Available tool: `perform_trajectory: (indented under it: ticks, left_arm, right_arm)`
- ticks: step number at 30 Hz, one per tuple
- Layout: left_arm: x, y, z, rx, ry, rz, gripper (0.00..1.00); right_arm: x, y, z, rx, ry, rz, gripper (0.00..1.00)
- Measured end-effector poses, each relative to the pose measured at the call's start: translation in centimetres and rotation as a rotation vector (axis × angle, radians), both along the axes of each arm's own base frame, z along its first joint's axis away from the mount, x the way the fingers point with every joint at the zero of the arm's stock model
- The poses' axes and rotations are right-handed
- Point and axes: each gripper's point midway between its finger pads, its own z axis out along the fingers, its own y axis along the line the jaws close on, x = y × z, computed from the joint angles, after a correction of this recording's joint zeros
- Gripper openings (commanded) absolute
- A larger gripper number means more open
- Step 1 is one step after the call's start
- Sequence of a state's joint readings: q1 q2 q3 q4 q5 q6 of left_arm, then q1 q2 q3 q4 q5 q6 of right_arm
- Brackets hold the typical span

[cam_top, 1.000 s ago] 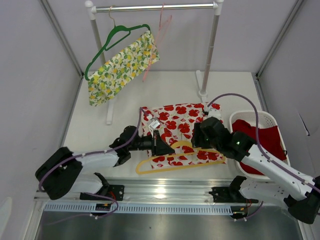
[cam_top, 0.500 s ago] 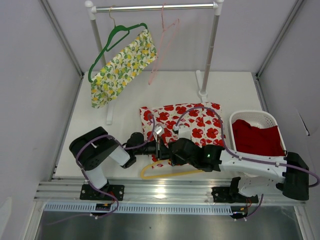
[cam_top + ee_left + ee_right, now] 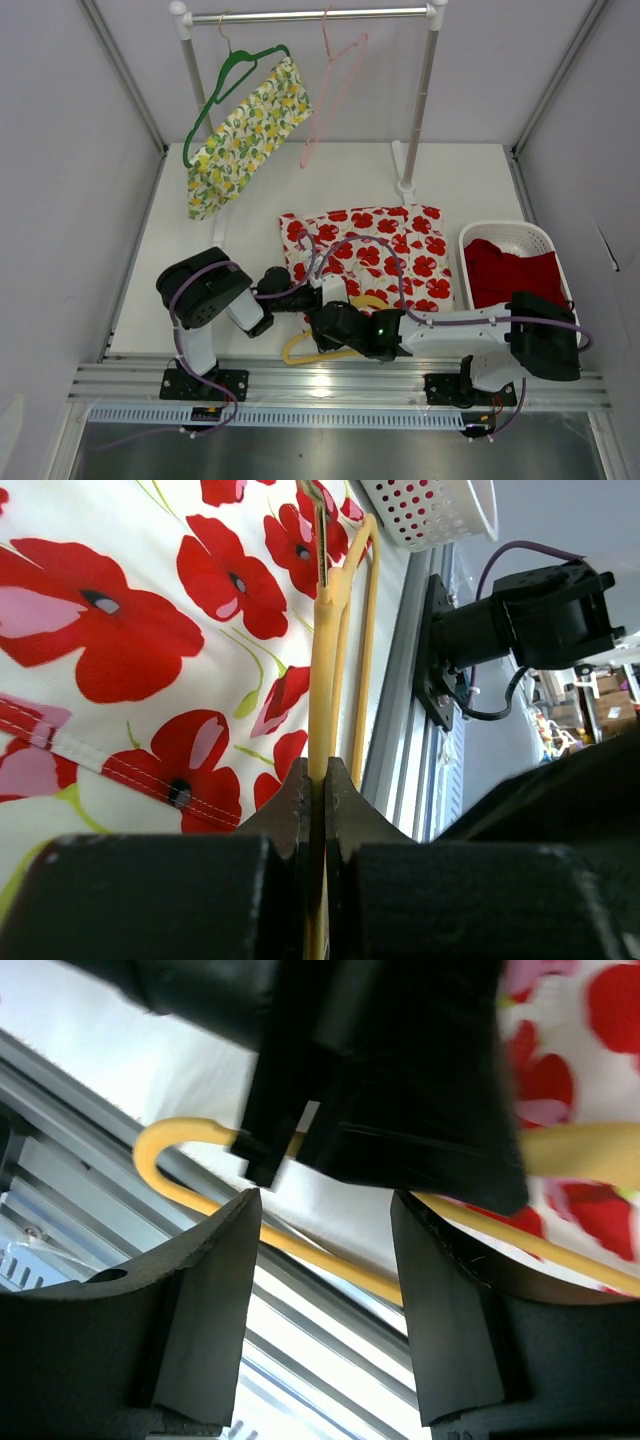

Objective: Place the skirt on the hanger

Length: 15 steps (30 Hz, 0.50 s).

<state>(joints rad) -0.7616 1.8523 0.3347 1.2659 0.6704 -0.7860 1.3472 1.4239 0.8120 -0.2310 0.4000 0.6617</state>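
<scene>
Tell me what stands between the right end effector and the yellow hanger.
The left end effector, shut on the yellow hanger, sits just ahead of the open right end effector; one hanger bar shows unblocked between its fingers.

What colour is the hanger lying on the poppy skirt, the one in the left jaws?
Yellow; the hanger shows best in the left wrist view.

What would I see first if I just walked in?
The big white skirt with red poppies spread in the middle of the table grabs the eye, with a yellow hanger at its near edge pinched by the left gripper. Up on the rail at the back left hangs a lemon-print skirt on a green hanger.
</scene>
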Motion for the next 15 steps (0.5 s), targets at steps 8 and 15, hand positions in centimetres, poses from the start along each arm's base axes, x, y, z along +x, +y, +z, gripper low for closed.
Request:
perform_trajectory:
  ticks: [8, 15]
  left_arm:
    - [0.6, 0.2, 0.6, -0.022, -0.009, -0.009, 0.0]
    - [1.9, -0.5, 2.1, -0.06, -0.057, -0.016, 0.0]
  right_arm:
    - [-1.2, 2.6, -2.2, 0.015, -0.035, 0.048, 0.58]
    - [-0.4, 3.4, -2.1, 0.036, -0.081, 0.029, 0.58]
